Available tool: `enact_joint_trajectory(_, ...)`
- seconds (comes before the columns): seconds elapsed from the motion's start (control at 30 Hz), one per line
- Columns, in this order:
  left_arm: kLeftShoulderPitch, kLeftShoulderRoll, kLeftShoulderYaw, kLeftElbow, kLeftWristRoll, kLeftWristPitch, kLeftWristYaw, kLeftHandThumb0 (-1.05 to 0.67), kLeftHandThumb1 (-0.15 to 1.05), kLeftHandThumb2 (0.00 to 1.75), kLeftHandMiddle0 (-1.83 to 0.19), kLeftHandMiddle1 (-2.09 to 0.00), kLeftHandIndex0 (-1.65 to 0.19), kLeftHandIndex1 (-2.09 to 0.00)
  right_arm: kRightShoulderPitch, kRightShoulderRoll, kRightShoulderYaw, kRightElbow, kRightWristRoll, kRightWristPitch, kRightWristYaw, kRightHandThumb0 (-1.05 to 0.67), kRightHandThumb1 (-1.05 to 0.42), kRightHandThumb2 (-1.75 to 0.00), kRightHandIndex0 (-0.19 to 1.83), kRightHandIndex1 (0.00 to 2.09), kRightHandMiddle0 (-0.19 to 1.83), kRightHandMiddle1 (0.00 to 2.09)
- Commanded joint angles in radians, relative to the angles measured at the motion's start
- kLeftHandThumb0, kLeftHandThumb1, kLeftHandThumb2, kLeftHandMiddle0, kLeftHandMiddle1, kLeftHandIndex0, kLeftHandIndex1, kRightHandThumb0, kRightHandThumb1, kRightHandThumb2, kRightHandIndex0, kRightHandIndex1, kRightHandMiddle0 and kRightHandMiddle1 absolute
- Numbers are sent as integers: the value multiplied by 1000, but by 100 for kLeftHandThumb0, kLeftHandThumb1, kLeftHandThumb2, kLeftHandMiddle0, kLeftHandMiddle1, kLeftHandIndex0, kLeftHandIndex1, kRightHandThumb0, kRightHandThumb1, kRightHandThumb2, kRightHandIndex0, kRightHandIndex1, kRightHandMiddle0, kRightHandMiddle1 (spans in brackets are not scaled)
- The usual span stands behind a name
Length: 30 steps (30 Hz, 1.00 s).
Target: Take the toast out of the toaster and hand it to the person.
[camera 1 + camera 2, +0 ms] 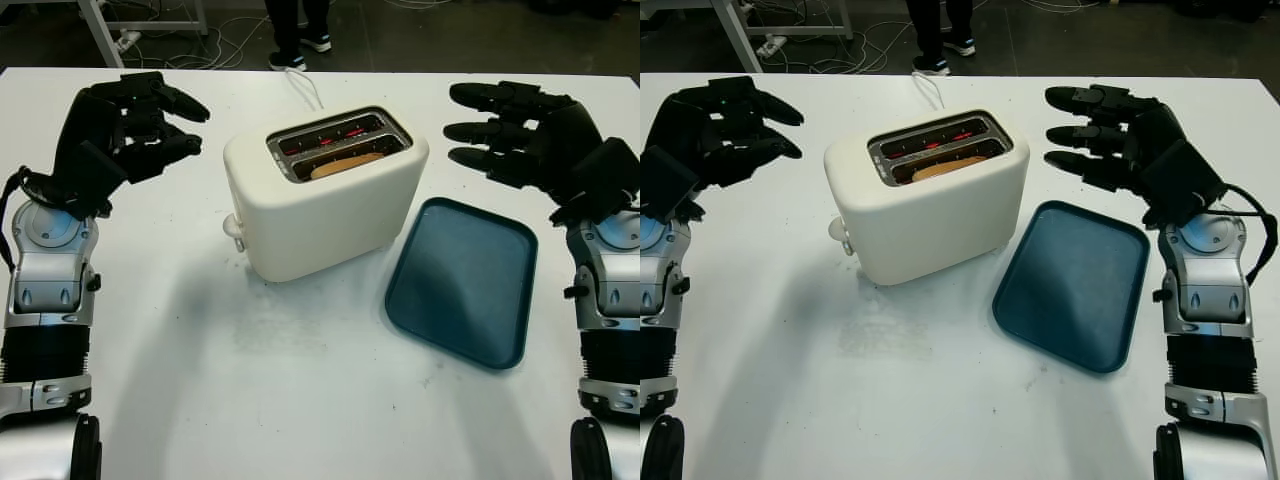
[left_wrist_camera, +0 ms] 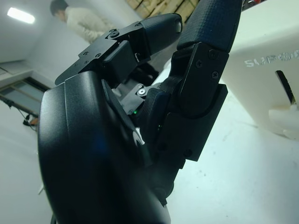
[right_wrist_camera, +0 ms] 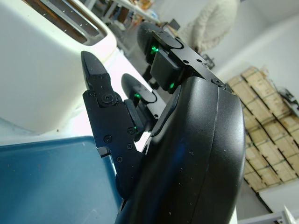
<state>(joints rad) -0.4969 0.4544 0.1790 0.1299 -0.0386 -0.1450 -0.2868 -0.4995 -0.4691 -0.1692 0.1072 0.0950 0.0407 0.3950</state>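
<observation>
Left eye view: white table (image 1: 300,400). Cream toaster (image 1: 320,205) at centre, w/ toast (image 1: 347,165) sitting down in the near slot, far slot glowing red. Blue tray (image 1: 462,280) lies just right of toaster. Left hand (image 1: 130,120) is up left of toaster, holding nothing; right hand (image 1: 520,130) is up on its right, above the tray's far corner, also holding nothing. Person's shoes (image 1: 300,50) past the far edge.

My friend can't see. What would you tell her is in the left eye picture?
A white toaster stands mid-table with toast in its nearer slot. An empty blue tray lies beside it. The robot's curled left hand and open right hand flank them, touching nothing.
</observation>
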Motion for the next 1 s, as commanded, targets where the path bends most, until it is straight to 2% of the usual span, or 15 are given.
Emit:
enact_joint_trajectory(0.0, 7, 13, 7, 0, 7, -19, 7, -105, 92, 9, -99, -82, -83, -79, -5, -2, -3, -2, 5, -20, -4, -22, -82, 0, 81, 25, 78, 5)
enact_joint_trajectory(0.33, 7, 11, 8, -5, 7, -14, 13, -105, 92, 8, -98, -85, -83, -81, -1, -7, 1, -12, -10, -18, -14, -28, -82, 0, 82, 26, 82, 5)
enact_joint_trajectory(0.97, 3, 10, 5, 1, 6, -18, 17, -105, 92, 8, -95, -88, -81, -84, -8, -1, -1, 11, 0, -44, -14, -25, -81, 0, 81, 28, 80, 2)
